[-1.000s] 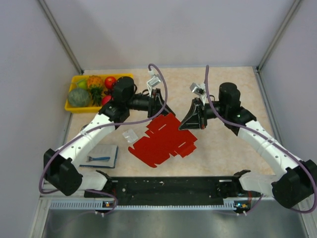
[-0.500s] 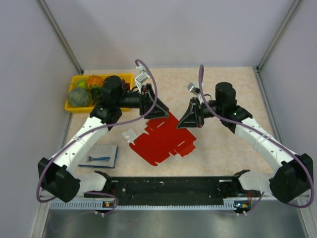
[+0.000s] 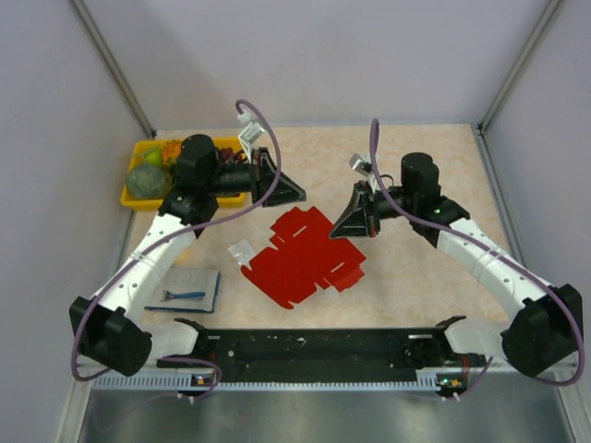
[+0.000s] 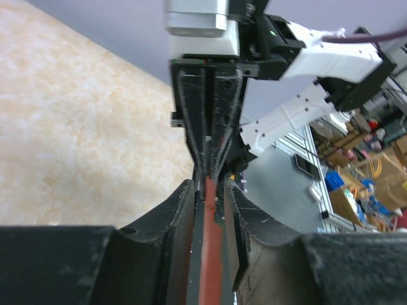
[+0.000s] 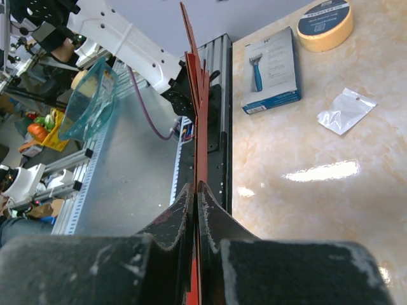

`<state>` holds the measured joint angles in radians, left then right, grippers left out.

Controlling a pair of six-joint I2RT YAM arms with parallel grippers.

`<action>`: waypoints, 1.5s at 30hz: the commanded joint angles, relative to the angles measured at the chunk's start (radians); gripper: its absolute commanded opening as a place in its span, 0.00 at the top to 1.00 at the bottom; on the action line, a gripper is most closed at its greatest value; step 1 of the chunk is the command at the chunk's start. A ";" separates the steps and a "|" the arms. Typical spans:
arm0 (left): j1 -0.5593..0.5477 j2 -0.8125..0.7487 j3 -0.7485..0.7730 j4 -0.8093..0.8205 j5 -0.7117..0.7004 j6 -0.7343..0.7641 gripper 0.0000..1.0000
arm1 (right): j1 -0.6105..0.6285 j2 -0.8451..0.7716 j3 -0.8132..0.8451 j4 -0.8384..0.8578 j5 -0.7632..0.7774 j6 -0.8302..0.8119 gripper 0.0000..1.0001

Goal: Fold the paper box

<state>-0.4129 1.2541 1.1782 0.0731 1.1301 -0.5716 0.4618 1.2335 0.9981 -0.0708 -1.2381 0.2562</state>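
The red paper box [image 3: 300, 257] is held unfolded in the air above mid-table by its far right edge. My right gripper [image 3: 340, 231] is shut on that edge. In the right wrist view the card [image 5: 193, 95] runs edge-on out of the closed jaws [image 5: 196, 188]. My left gripper [image 3: 301, 197] hovers just off the box's far left corner. In the left wrist view its jaws [image 4: 208, 184] stand slightly apart. A red strip of the box [image 4: 211, 254] shows in the gap without being pinched. The right gripper [image 4: 206, 127] faces it.
A yellow fruit tray [image 3: 138, 197] stands at the far left, behind the left arm. A small whitish wrapper [image 3: 243, 251] lies left of the box. A boxed razor pack [image 3: 189, 288] sits near left. A tape roll [image 5: 324, 22] shows in the right wrist view.
My left gripper has moved away from the box's far left corner and pulled back up and to the left. The right gripper keeps its hold and has barely moved.
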 commanded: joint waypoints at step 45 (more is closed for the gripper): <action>-0.161 0.105 0.199 -0.401 -0.052 0.346 1.00 | 0.011 -0.023 0.068 0.118 -0.057 0.026 1.00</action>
<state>-0.5671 1.3590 1.3361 -0.2775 1.1000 -0.2836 0.4648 1.2339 1.0363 -0.0040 -1.2839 0.3157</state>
